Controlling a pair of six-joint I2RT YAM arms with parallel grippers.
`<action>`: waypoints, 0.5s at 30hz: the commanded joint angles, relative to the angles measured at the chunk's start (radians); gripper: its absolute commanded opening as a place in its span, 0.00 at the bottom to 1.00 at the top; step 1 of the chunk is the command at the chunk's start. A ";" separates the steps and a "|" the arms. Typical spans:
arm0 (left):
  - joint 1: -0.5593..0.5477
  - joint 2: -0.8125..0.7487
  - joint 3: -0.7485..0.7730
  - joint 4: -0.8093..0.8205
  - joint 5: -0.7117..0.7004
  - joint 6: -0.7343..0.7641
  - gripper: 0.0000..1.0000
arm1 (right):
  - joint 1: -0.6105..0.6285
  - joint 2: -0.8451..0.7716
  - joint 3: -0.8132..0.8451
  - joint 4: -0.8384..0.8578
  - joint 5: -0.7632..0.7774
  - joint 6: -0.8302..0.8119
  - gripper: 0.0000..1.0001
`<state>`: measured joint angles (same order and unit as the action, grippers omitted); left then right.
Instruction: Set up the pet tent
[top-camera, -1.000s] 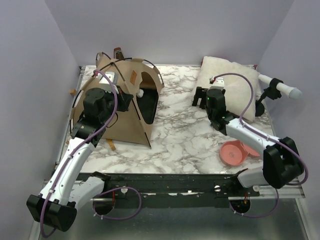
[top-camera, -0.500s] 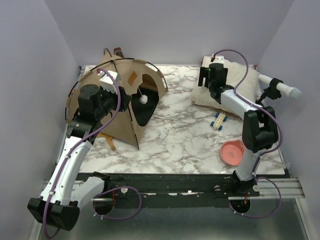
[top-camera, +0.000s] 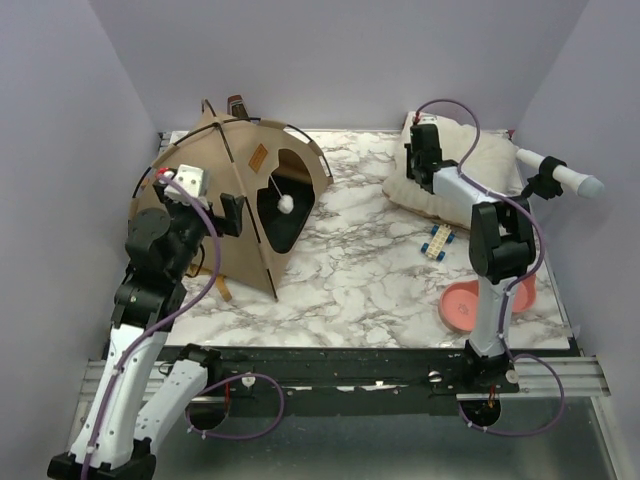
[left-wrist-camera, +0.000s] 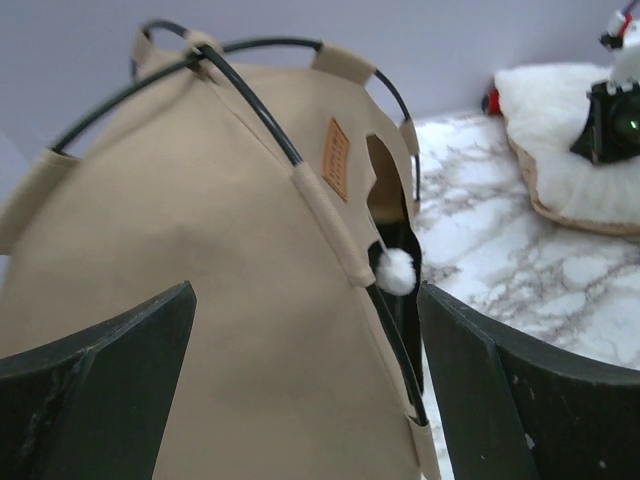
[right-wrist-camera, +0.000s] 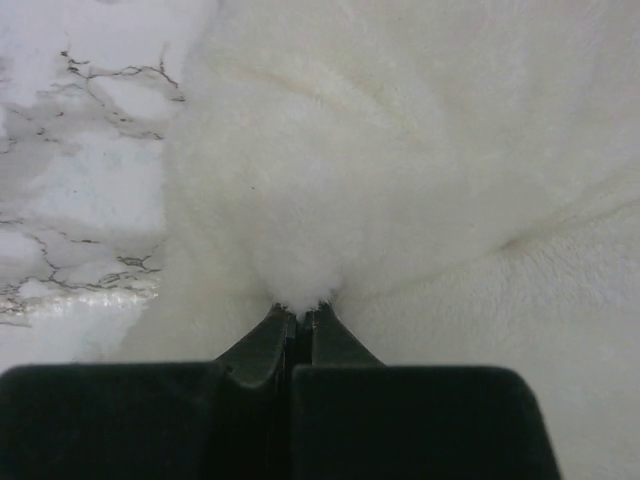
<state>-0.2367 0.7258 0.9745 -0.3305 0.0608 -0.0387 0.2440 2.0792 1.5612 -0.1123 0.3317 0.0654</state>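
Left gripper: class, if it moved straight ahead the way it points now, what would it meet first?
The left gripper, fingers open, points at the pet tent. Its tan side panel would likely come first, though depth is unclear from these views.

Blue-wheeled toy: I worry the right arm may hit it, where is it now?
In the top view, the blue-wheeled toy lies on the table's right half, between the white pillow and the pink dish.
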 joint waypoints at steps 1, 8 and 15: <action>0.007 -0.066 0.010 0.041 -0.149 0.024 0.99 | 0.001 -0.115 0.038 -0.102 -0.085 -0.021 0.01; 0.001 -0.035 0.195 -0.076 -0.080 -0.051 0.99 | 0.081 -0.372 -0.041 -0.295 -0.056 0.064 0.01; -0.170 0.079 0.286 -0.091 -0.022 -0.148 0.96 | 0.276 -0.576 -0.290 -0.333 -0.052 0.255 0.01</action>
<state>-0.2897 0.7315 1.2263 -0.3836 0.0109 -0.1169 0.4477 1.5593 1.4059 -0.3683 0.3126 0.1791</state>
